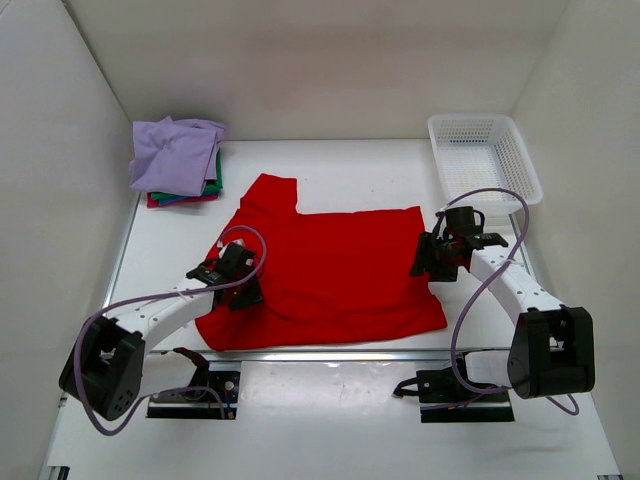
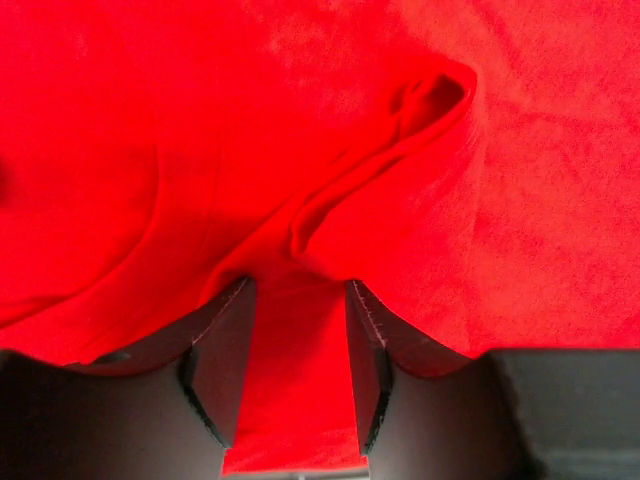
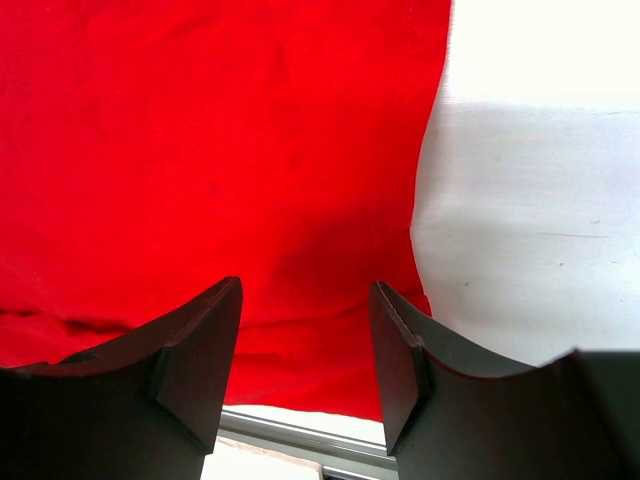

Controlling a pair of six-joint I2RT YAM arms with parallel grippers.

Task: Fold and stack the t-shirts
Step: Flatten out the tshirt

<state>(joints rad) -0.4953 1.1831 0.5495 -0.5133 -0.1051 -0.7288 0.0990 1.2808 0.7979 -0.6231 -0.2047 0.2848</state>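
Left wrist view: red t-shirt (image 2: 150, 150) lies rumpled under the left hand, spread for folding.
Left hand (image 2: 297, 290) half open, a cloth ridge between its jaws, grip unclear; right hand (image 3: 305, 285) open and empty above the shirt's edge, both placed, I judge, to lift opposite sides together.

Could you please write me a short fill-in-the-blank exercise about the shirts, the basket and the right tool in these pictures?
1. The spread t-shirt on the table is coloured ____.
2. The top shirt of the folded pile is pale ____.
3. The white mesh basket stands at the table's far ____ corner.
4. The right tool, at the spread t-shirt's edge, is ____, not shut.
Missing words: red; lavender; right; open.
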